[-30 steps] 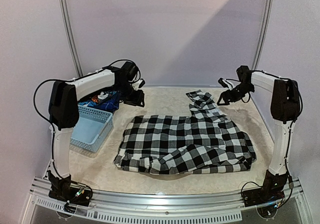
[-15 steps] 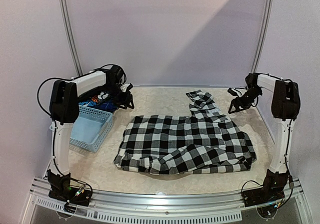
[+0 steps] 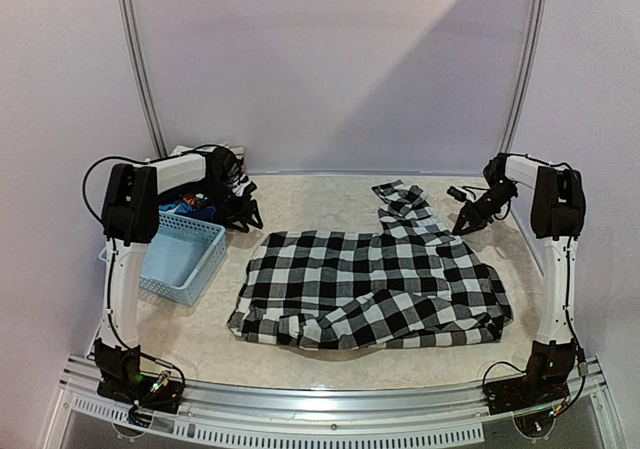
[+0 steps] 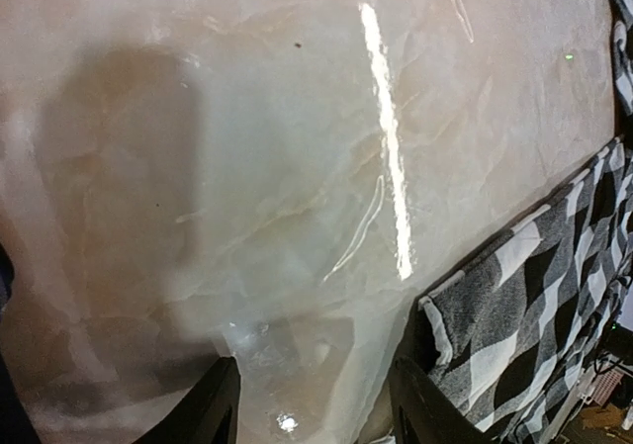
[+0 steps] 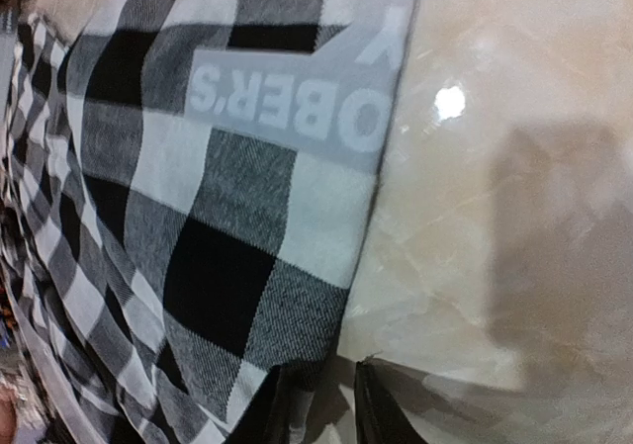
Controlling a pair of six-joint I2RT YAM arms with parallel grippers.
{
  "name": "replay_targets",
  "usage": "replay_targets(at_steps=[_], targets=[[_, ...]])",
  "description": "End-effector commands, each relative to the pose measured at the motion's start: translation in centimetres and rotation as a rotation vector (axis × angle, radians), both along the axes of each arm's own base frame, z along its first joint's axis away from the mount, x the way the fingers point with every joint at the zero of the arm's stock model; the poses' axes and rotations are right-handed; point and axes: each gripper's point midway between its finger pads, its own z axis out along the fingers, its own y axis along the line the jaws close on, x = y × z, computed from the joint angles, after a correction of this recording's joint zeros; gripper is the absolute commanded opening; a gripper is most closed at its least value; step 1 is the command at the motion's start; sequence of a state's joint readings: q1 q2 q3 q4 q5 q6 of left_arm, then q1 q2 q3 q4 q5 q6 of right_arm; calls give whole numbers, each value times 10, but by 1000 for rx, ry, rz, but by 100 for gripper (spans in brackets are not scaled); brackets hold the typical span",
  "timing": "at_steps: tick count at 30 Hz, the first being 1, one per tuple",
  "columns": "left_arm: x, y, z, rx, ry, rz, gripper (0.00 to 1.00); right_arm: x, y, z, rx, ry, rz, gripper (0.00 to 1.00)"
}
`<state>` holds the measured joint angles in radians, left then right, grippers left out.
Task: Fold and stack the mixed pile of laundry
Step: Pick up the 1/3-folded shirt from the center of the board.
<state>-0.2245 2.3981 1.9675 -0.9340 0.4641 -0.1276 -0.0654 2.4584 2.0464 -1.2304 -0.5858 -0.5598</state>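
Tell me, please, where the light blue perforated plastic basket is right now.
In the top external view, the light blue perforated plastic basket sits on the left, apart from the black-and-white checked shirt spread at centre.

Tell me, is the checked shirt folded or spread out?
Partly folded. The checked shirt lies on the table, its near edge doubled over in layers, but one sleeve sticks out toward the far side.

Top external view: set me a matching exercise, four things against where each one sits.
1 checked shirt
2 blue basket
3 left gripper
4 right gripper

A over bare table, between basket and shirt
B spread across the table's middle
C by the shirt's far right corner
D near the table's left edge

Pairs: 1-B, 2-D, 3-A, 4-C
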Motion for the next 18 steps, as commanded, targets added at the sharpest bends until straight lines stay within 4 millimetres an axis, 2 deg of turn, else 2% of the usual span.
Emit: replay_targets(at_steps=[1,2,3,8,14,15,18], targets=[[2,0,-5,5,-8,-11,53,-10,1,-8,7,59,15,7],[2,1,-6,10,-9,-13,53,-10,-1,-7,7,55,12,2],[2,1,-7,12,-9,-15,53,-8,-3,-6,6,49,5,0],[0,-1,-15,14,-1,-29,52,10,-15,2,-30,-23,-41,0],[1,-9,-18,-18,4,-46,52,18,-10,9,9,-41,-68,0],[1,-10,-19,-20,3,-51,52,18,-9,8,14,-34,-70,2],[1,-22,-20,-50,3,-73,52,13,-8,8,24,-13,-71,20]])
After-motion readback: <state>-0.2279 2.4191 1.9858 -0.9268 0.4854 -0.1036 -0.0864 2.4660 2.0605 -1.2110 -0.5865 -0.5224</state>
